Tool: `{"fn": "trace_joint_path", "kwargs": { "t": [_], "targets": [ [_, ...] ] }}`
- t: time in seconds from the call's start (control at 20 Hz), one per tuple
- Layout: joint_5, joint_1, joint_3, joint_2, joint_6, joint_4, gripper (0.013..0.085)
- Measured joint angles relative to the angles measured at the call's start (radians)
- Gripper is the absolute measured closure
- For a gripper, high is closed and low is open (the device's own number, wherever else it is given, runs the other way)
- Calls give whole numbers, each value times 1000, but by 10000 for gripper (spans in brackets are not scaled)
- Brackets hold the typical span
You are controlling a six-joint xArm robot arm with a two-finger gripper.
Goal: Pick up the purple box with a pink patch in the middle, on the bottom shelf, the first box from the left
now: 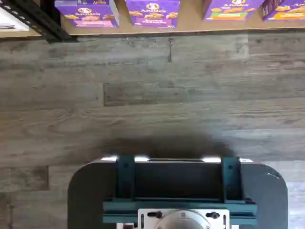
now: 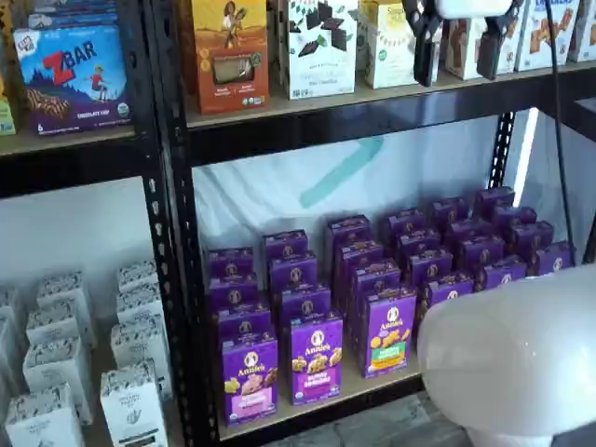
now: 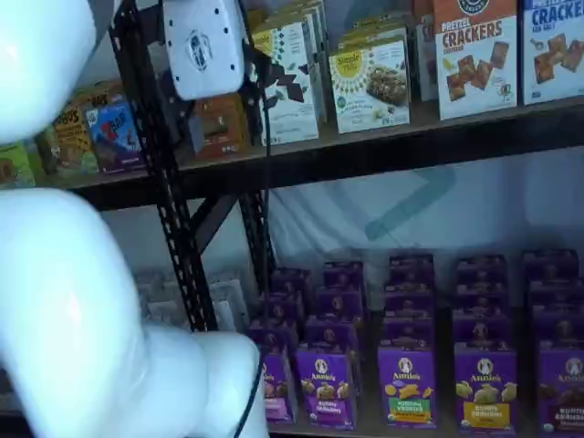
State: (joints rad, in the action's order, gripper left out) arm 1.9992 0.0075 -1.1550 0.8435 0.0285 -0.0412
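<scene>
The upright purple cardboard box with the pink front panel [image 2: 250, 378] is seen standing at the front left corner of the light tan bottom shelf [image 2: 372, 386], long axis vertical, a small gap from a lilac-panelled purple box [image 2: 317, 358] on its right. From the jaws it lies far below and to the left. The white-bodied gripper [image 2: 459, 42] is held high at the upper shelf, black fingers hanging down, spread wide apart and holding nothing. A long descent is judged necessary before any approach.
</scene>
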Motion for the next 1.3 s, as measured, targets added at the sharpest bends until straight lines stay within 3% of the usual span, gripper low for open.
{"fn": "trace_joint_path", "kwargs": {
  "t": [0.1, 0.35, 0.75, 1.05, 1.3],
  "targets": [
    [-22, -33, 13, 14, -17, -35, 130],
    [-32, -57, 29, 17, -36, -54, 130],
    [-116, -38, 145, 53, -40, 0, 130],
    [-197, -70, 261, 78, -70, -16, 130],
    [-263, -54, 350, 89, -57, -15, 130]
  ]
}}
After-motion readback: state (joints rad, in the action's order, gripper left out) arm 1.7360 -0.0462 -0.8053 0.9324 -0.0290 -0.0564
